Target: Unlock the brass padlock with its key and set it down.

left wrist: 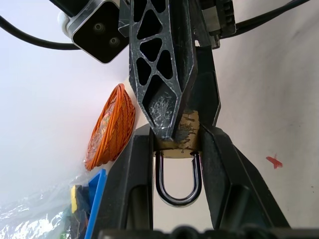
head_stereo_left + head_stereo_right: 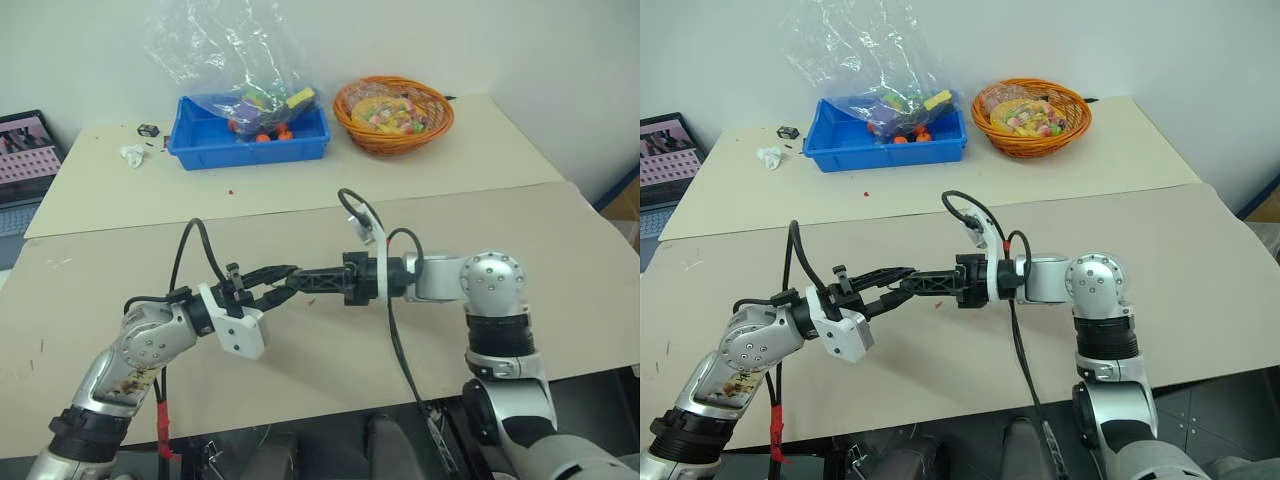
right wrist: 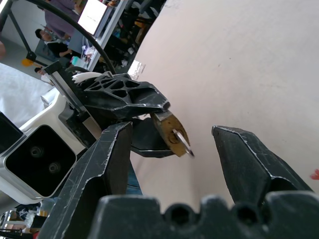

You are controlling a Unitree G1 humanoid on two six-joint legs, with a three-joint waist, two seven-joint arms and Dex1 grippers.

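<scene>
The small golden brass padlock is clamped in the left gripper, silvery shackle closed; the thin silvery key is seated (unturned, apparently), the right gripper spread wide around it.

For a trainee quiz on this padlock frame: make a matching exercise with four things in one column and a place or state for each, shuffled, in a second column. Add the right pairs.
Things:
1. brass padlock
2. key
3. right gripper
4. orange basket

Places or states:
A. on the far table, beside the blue bin
B. clamped between the fingers of the left gripper
C. open, fingers either side of the padlock
D. sticking out of the padlock's body

Pairs: 1-B, 2-D, 3-C, 4-A
</scene>
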